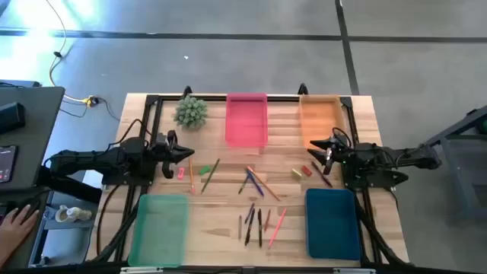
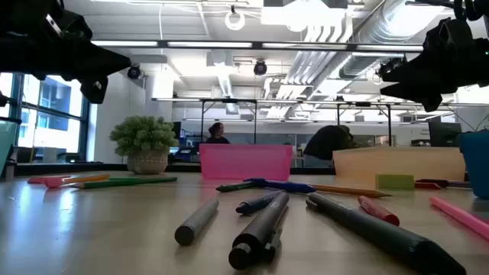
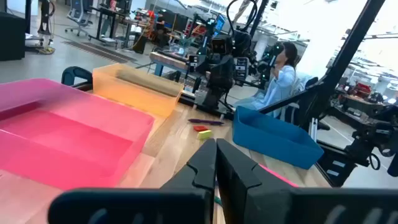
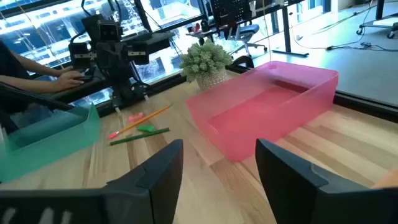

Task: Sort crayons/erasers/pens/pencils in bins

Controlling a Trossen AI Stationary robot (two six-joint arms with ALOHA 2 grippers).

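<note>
Both arms are held above the table, one at each side edge, pointing in toward the middle. The left gripper (image 1: 185, 154) is seen over the left side, its fingers pressed together, nothing pinched between them. The right gripper (image 1: 313, 149) is held over the right side beside the orange bin (image 1: 319, 116), its fingers partly open and empty.

Four bins are laid out: the pink bin (image 1: 246, 119) at the middle of the far edge, the orange one at the far right corner, the light green bin (image 1: 159, 228) at the near left corner, and the teal-blue bin (image 1: 332, 222) at the near right corner. All four are seen bare inside. A small potted plant (image 1: 191, 111) is placed left of the pink bin, at the far edge.

Just beside the left gripper, a pink-red eraser (image 1: 181, 173) and a green eraser (image 1: 205, 170) are lying on the wood, with an orange pencil (image 1: 192, 174) between them and a dark green pencil (image 1: 210, 175) angled next to them. Near the right gripper, a yellow-green eraser (image 1: 297, 173) and a red eraser (image 1: 307, 170) are found side by side. A crossed cluster of pens (image 1: 254, 183) is spread at the table's centre, and a row of dark pens (image 1: 254, 225) with a pink stick (image 1: 277, 226) is lined up toward the near edge.

At the picture's lower left, off the table, a person's hand (image 1: 17, 223) is seen.
</note>
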